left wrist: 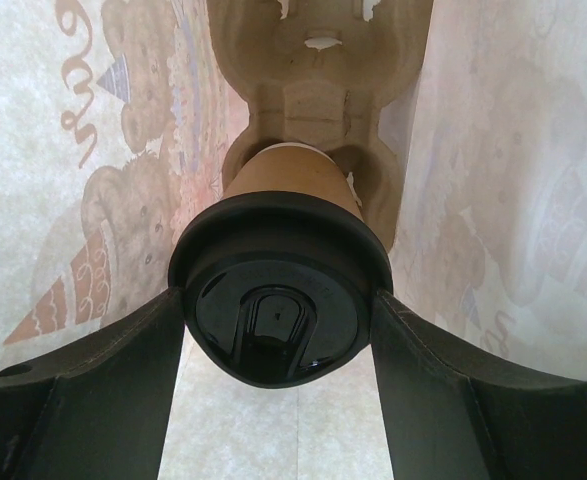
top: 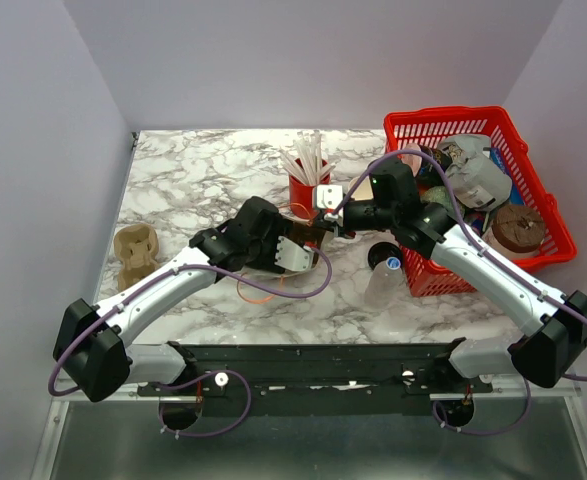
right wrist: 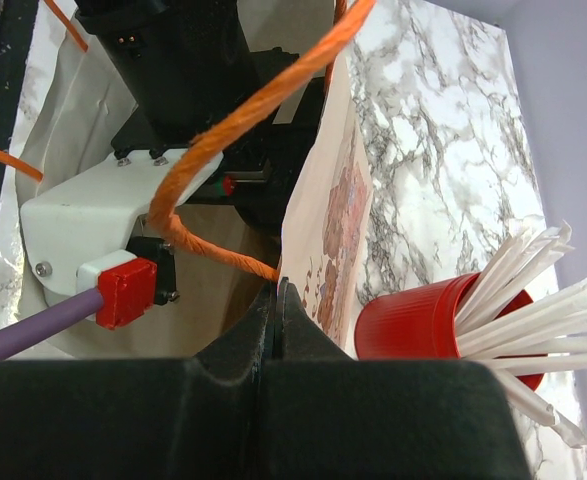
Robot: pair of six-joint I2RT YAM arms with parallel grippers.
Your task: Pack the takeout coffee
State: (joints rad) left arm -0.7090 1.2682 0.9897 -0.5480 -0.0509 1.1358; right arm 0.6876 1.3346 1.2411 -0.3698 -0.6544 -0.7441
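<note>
Clenched on the lid of the coffee [left wrist: 283, 240] with the left gripper [left wrist: 275, 310], deep inside the bag [left wrist: 63, 200], over a pulp carrier [left wrist: 318, 90]. Pinched tight on the bag's rim with the right gripper [right wrist: 276, 297], beside a red cup [right wrist: 423, 325].

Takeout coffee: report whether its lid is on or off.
On. The black lid caps the takeout coffee, gripped by the left gripper inside the paper bag the right gripper pinches.

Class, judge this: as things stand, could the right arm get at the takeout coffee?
Probably not. The right pincer is shut on the edge of the paper bag, and the left pincer, reaching in through the bag's mouth, grips the takeout coffee inside.
</note>
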